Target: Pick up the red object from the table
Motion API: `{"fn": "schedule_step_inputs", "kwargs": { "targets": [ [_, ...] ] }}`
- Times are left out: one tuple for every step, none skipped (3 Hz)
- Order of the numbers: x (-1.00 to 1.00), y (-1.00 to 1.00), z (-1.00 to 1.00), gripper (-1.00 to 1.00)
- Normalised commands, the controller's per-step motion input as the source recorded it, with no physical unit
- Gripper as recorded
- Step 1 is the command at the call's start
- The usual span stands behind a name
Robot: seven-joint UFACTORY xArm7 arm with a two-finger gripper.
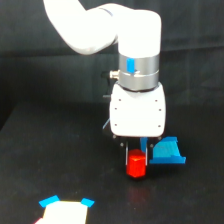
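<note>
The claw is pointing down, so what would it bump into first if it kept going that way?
The claw would probably meet the small red stubby block first; its fingers already sit at the block's top. Below lies the matte black table. Depth is hard to judge.

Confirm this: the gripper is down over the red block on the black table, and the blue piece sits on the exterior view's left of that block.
Wrong side. In the exterior view the blue piece sits on that view's right of the red block, not its left. The gripper is indeed down over the block on the black table.

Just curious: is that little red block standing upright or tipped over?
Upright: the small red block shows a flat top and vertical sides, sitting between the jaws. Whether it touches the black table, cannot tell.
</note>
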Motion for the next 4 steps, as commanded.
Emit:
{"fn": "schedule_step_inputs", "kwargs": {
  "targets": [
    [-0.27, 0.77, 1.0, -0.18],
    [0.88, 0.68, 1.0, 0.15],
    [0.28, 0.28, 0.97, 0.14],
    [-0.22, 0.48, 1.0, -1.0]
  ]
}}
